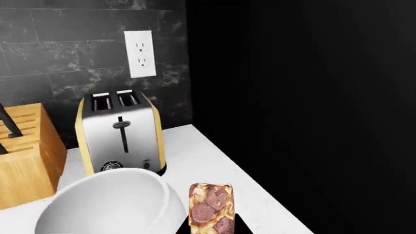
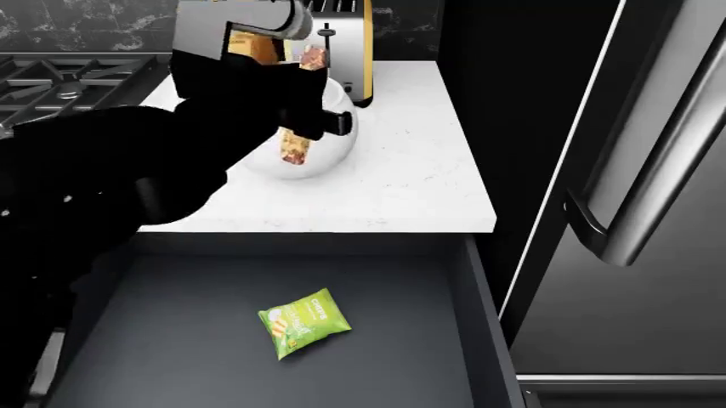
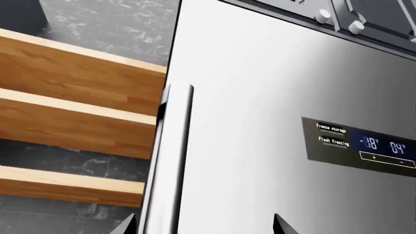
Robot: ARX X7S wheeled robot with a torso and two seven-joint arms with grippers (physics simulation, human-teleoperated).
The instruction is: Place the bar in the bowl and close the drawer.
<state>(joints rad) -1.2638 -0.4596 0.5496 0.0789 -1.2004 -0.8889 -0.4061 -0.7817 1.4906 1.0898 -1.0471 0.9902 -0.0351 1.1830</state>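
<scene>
Head view: green packet (image 2: 303,322) lies in open drawer (image 2: 159,340); left gripper (image 2: 301,119) clasps brown bar (image 1: 211,207) by bowl (image 1: 110,204), right gripper (image 3: 202,226) spread empty.

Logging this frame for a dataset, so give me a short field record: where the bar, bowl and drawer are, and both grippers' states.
bowl: white, on counter, in front of toaster
bar: brown-printed, held beside the bowl, not in it
drawer: open, green packet on its floor
left gripper: shut on bar
right gripper: open, empty, facing fridge door
</scene>
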